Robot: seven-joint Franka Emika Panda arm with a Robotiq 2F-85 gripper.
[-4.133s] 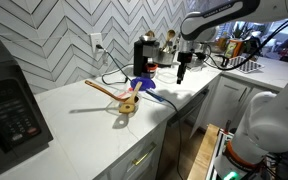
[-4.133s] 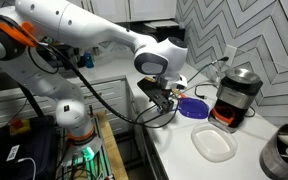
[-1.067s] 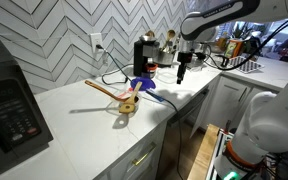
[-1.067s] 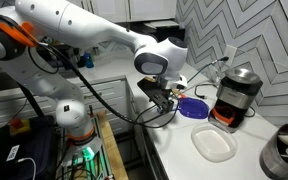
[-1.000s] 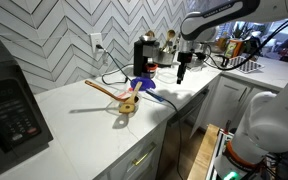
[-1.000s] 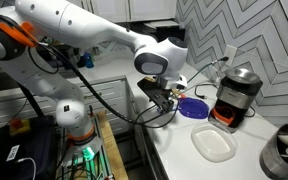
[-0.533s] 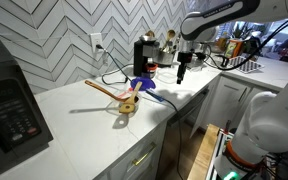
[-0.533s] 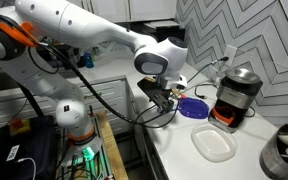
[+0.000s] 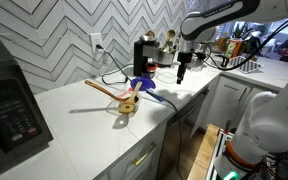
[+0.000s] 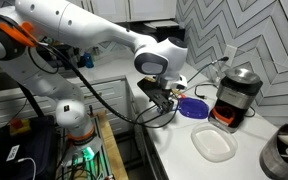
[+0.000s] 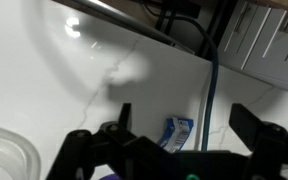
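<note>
My gripper (image 9: 181,72) hangs open and empty above the white counter (image 9: 84,125), also seen in the other exterior view (image 10: 166,97). In the wrist view its two dark fingers (image 11: 182,125) spread wide over the counter, with a small blue-and-white packet (image 11: 178,131) lying between them and a blue cable (image 11: 212,85) running past. A purple plate (image 9: 142,84) lies next to the gripper in both exterior views (image 10: 192,107). Wooden utensils (image 9: 122,97) lie further along the counter.
A black appliance (image 9: 144,55) stands against the chevron wall (image 10: 236,93). A white shallow container (image 10: 216,143) and a metal pot (image 10: 284,155) sit on the counter. A microwave (image 9: 9,100) and a dish rack (image 9: 242,62) stand at the counter's two ends.
</note>
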